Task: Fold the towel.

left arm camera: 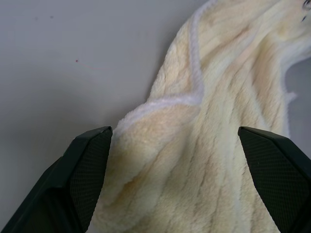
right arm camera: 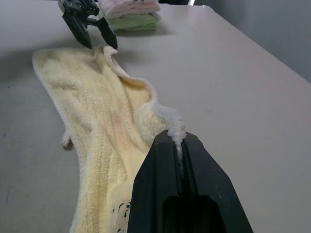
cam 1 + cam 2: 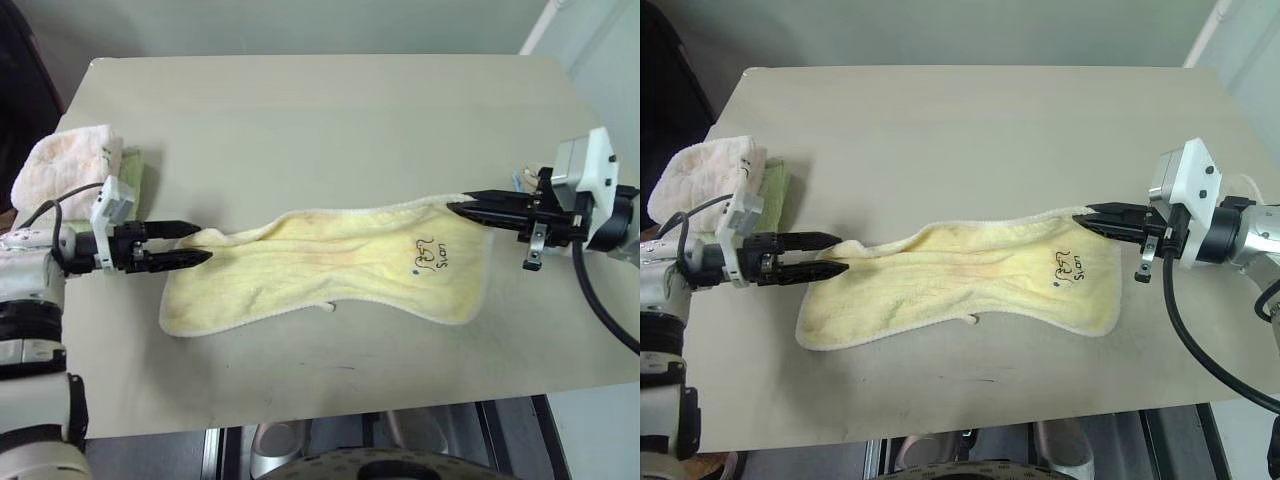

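On the table [image 3: 330, 390] lies the towel [image 3: 330, 265], pale yellow terry with a whitish stitched edge, spread lengthwise across the middle of the tabletop and pinched narrower at its far long side. Left of the towel, at the table's left edge, sit a pink-white folded towel [image 3: 62, 165] and under or beside it a greenish folded cloth [image 3: 775, 192]; how the two are stacked is hard to make out, since the left arm crosses in front of them. Between that pile and the towel, the left gripper [image 3: 195, 243] stands with its two black fingers spread wide, their tips at the towel's left far corner; in the left wrist view a bunched fold of that corner rises between the fingers [image 1: 85, 179], one pad apparently brushing the fold, yet nothing is clamped. Toward the towel's right end, small dark handwritten marks [image 3: 428, 252] show on the cloth, too small to read surely. At the right far corner, the right gripper [image 3: 458, 208] is closed tight on the towel's stitched edge, a tuft of white hem poking up between the fingers in the right wrist view, the corner lifted slightly off the table. A small loop or tag [image 3: 328, 306] hangs at the towel's near edge
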Available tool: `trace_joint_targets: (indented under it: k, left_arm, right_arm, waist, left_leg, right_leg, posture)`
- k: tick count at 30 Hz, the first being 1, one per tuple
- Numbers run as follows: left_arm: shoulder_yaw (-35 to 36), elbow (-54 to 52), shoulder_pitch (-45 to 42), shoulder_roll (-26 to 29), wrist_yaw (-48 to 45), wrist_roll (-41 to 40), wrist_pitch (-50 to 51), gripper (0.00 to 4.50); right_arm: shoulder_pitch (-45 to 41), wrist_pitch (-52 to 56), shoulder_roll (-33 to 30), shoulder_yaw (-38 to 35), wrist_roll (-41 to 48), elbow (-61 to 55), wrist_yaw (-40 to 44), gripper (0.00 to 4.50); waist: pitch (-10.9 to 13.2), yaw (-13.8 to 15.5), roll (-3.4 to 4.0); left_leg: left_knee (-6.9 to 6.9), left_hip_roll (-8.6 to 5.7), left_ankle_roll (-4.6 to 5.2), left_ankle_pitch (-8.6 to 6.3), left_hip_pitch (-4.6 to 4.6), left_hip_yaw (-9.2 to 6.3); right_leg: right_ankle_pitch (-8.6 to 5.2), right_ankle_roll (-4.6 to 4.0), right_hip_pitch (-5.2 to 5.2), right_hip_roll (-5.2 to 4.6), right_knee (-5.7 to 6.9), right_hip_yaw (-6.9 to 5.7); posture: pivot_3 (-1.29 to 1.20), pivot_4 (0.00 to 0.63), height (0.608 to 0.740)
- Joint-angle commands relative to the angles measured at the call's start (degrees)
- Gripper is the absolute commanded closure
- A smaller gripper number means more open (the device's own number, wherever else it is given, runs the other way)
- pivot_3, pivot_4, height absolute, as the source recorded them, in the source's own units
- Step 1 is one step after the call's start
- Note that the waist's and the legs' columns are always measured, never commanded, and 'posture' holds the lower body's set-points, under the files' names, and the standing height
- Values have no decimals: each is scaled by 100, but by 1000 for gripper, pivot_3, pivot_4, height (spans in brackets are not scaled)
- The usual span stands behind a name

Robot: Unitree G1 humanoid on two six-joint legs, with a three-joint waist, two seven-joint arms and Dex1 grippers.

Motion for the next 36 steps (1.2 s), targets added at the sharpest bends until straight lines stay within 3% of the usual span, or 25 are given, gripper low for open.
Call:
trace_joint_targets:
  k: [1,17,31,36]
  left_arm:
    - [58,165,-154,-129,11,30,-102,0]
    - [217,596,-507,-434,-305,-66,-357,0]
    - [-48,1384,-863,-758,-305,395,-1120,0]
    - [19,1401,-1021,-746,-434,196,-837,1542]
  right_arm:
    - [20,-68,-62,-226,88,-167,-4,4446]
    - [135,-18,-61,-316,134,-304,-125,4446]
    - [35,-73,-26,-177,67,-237,-145,4446]
    - [94,-40,-43,-234,84,-287,-180,4500]
  waist:
    - [0,1,0]
    - [0,8,0]
    - [0,22,0]
    - [0,18,0]
  left_leg:
    - [1,0,0,0,0,0]
    - [36,-1,6,3,-4,0]
    - [73,-2,17,4,-26,-1]
    - [74,-3,18,5,-28,-1]
  right_leg:
    - [0,0,0,0,3,0]
    - [7,11,9,1,10,-2]
    - [18,24,8,0,12,-2]
    - [21,25,6,0,12,-2]
  posture:
    - [0,150,740]
    - [0,150,740]
    - [0,150,740]
    - [0,150,740]
